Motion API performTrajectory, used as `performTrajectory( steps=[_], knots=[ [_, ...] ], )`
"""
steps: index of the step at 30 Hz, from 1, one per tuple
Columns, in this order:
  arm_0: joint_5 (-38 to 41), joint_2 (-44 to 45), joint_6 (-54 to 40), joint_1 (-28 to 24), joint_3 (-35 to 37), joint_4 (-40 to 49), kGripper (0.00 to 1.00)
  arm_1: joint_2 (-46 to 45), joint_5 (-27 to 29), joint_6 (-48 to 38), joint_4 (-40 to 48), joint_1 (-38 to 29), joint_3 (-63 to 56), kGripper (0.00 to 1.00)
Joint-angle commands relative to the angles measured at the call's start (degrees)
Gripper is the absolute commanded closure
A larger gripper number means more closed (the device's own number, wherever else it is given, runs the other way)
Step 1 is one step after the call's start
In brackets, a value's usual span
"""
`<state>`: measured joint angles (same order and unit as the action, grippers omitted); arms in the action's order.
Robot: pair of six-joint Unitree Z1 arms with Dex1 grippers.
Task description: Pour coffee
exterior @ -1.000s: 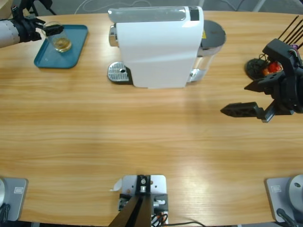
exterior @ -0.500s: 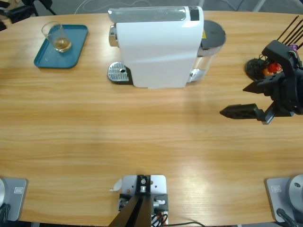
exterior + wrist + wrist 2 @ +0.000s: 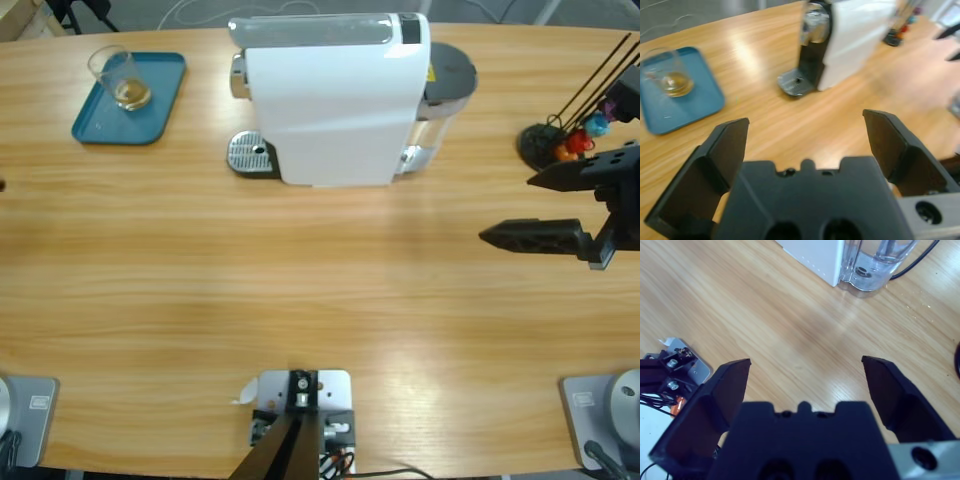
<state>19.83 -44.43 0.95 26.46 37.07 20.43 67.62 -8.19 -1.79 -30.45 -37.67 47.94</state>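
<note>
A clear glass [image 3: 120, 76] stands upright on the teal tray [image 3: 160, 95] at the table's far left. A shallow pool of amber coffee [image 3: 130, 95] lies in its bottom. In the left wrist view the glass [image 3: 665, 72] and its coffee [image 3: 674, 82] sit far off at the upper left. My left gripper [image 3: 805, 125] is open and holds nothing; it is outside the high view. My right gripper [image 3: 506, 210] hangs open over bare table at the right edge, also holding nothing [image 3: 806, 367].
The white coffee machine [image 3: 335, 95] stands at the back middle, with its drip grate [image 3: 250, 153] to the left and its water tank [image 3: 445, 85] to the right. A black capsule stand [image 3: 560, 140] with coloured capsules is at the far right.
My left gripper has let go of the glass and drawn back off the high view's left edge. The glass stays on the tray. My right gripper has shifted slightly to the right.
</note>
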Motion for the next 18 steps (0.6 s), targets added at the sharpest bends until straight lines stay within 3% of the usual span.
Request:
performTrajectory(
  steps=[1,3,7,10,18],
  knots=[
    [-1.7,2.9,0.4,1.1,-6.2,-1.1,0.000,-1.4,-0.5,0.5,0.7,0.8,-2.5,0.000],
    [-1.7,0.8,0.4,2.4,-6.0,-1.5,0.000,-1.3,-0.3,0.5,0.9,0.8,-2.6,0.000],
    [-1.8,-1.1,0.3,9.8,-8.7,-4.8,0.000,-1.9,0.4,0.1,1.0,0.8,-2.8,0.000],
    [-3.4,-2.2,0.9,10.1,-9.0,-5.5,0.000,-3.8,0.5,0.0,1.3,0.8,-3.4,0.000],
    [-7.7,5.3,4.6,10.4,-12.2,-8.0,0.000,-6.7,0.4,-0.7,2.7,-0.3,-4.9,0.000]
  ],
)
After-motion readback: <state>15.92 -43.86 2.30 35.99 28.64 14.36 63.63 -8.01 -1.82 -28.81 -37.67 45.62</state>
